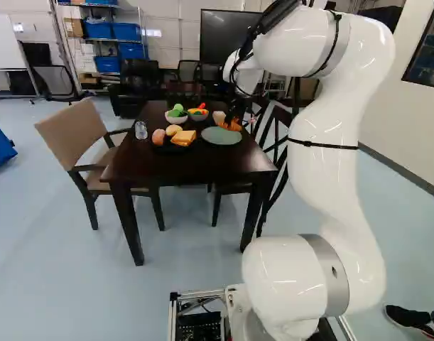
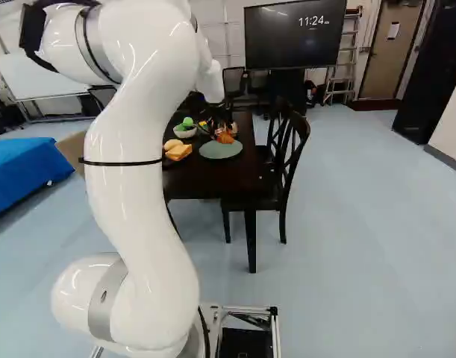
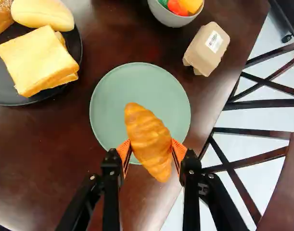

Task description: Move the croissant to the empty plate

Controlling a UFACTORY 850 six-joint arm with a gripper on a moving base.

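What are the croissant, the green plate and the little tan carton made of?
The croissant: probably molded foam or soft plastic, satin, judging by its smooth, softly shining ridges; real pastry isn't ruled out. The plate: ceramic or plastic, with an even, low-gloss green surface. The carton: likely pressed paper pulp, given its matte tan, rounded form.

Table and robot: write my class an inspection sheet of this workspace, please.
Surface: dark table; spills, nothing seen.
Job's things: croissant overlaps the green plate in the wrist view; contact between them cannot be told.
Clutter: black plate of bread, bowl of colourful food, carton, clear glass.
Gripper: fingers shut on the croissant from both sides.
Cables: black cable along the arm's upper part.
Surroundings: tan chair and dark chair beside the table.
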